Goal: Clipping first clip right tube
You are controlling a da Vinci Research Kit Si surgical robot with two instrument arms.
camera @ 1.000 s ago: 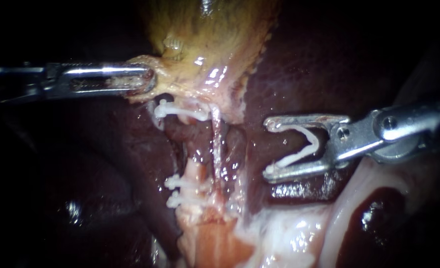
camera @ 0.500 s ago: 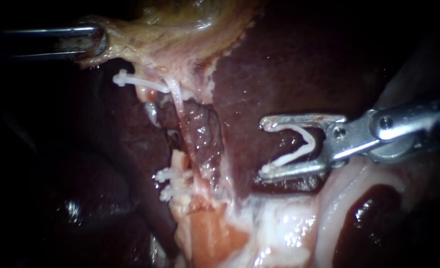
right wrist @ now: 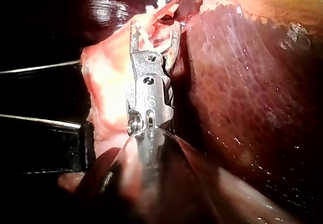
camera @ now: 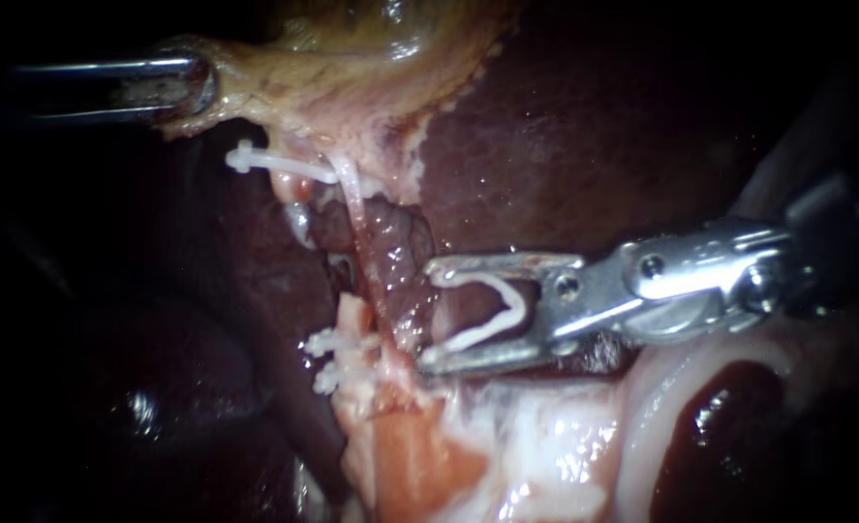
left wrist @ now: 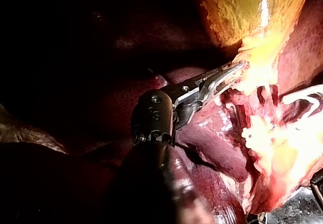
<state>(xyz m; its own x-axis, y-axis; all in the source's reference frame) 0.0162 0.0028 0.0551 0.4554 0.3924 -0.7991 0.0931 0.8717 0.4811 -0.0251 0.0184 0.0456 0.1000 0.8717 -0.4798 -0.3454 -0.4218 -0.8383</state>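
Observation:
My left instrument (camera: pixel 185 85) comes in at the upper left, its jaws shut on the yellowish edge of the gallbladder (camera: pixel 352 58) and holding it taut. A thin pale tube (camera: pixel 363 254), the right tube, runs down from there. My right instrument (camera: pixel 431 313) has its jaws wide apart, with an open white clip (camera: pixel 492 308) seated against both. Its tips lie just right of the tube, not around it. In the left wrist view the left instrument (left wrist: pixel 233 72) grips yellow tissue. The right wrist view shows the right instrument (right wrist: pixel 154 32) with the clip between its jaws.
One white clip (camera: pixel 272 163) sits high beside the tube and two more (camera: pixel 334 360) lie low on a pale stump left of it. Dark liver (camera: pixel 565 145) fills the background. Pale glistening tissue (camera: pixel 545 455) lies below the right instrument.
The left instrument pulled the gallbladder edge up and to the left, stretching the tube. Then the right instrument moved left with its clip, up close to the tube.

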